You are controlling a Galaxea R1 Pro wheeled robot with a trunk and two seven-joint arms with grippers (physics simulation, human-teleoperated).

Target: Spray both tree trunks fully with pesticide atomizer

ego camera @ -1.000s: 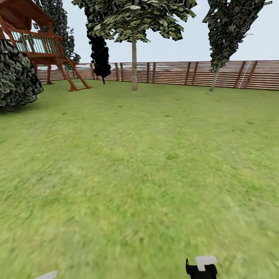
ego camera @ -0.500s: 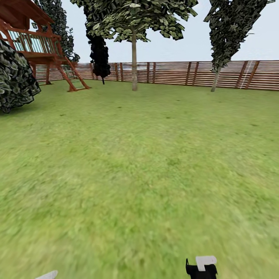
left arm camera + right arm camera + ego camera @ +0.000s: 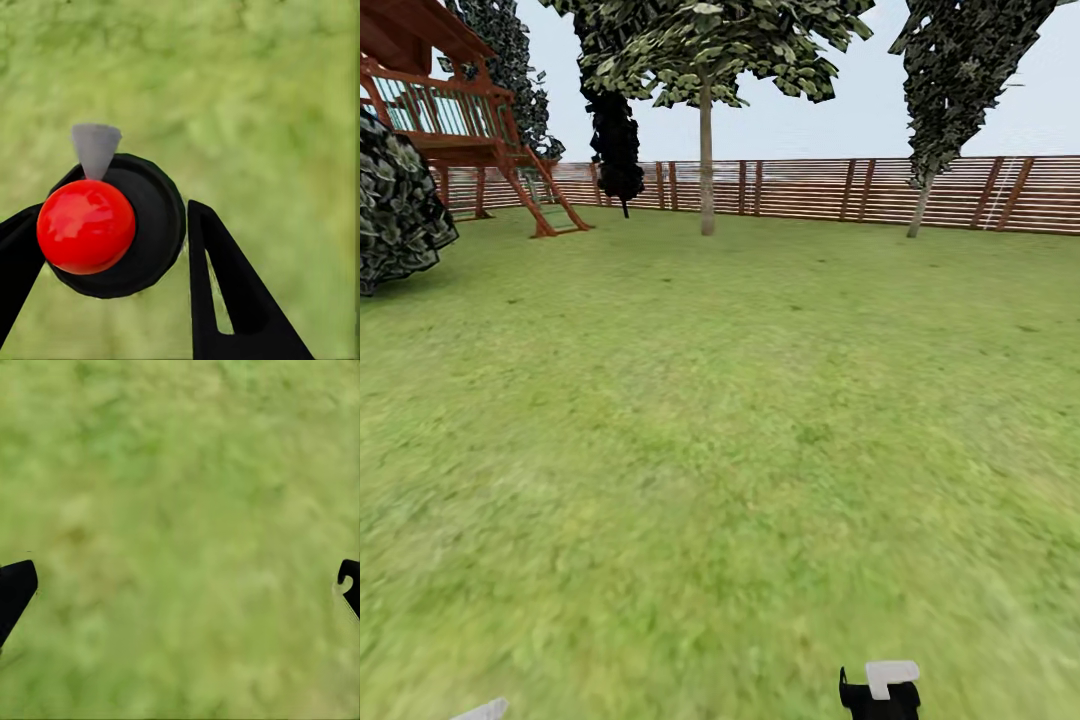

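The pesticide atomizer (image 3: pixel 86 225), a black round body with a red ball top and a grey cone nozzle, sits between the black fingers of my left gripper (image 3: pixel 116 214), which is shut on it above the grass floor (image 3: pixel 255 97). My right gripper (image 3: pixel 187 570) hangs open over bare grass, its fingers far apart. In the head view, one tree stands ahead with a straight pale tree trunk (image 3: pixel 706 170). A second tree has a leaning trunk (image 3: pixel 918 212) by the fence at the right. A grey tip (image 3: pixel 482 711) and a black-and-white arm part (image 3: pixel 880 690) show at the bottom edge.
A reddish slat fence (image 3: pixel 810 188) closes the far side of the lawn. A wooden playhouse with a ladder (image 3: pixel 470 120) and a round dark bush (image 3: pixel 395 210) stand at the left. A thin dark tree (image 3: pixel 618 140) is near the fence. Open lawn (image 3: pixel 720 400) lies in between.
The whole head view has shifted slightly: the bush and playhouse slid left and the right tree slid right, so the camera has moved. Both arm parts at the bottom stay put.
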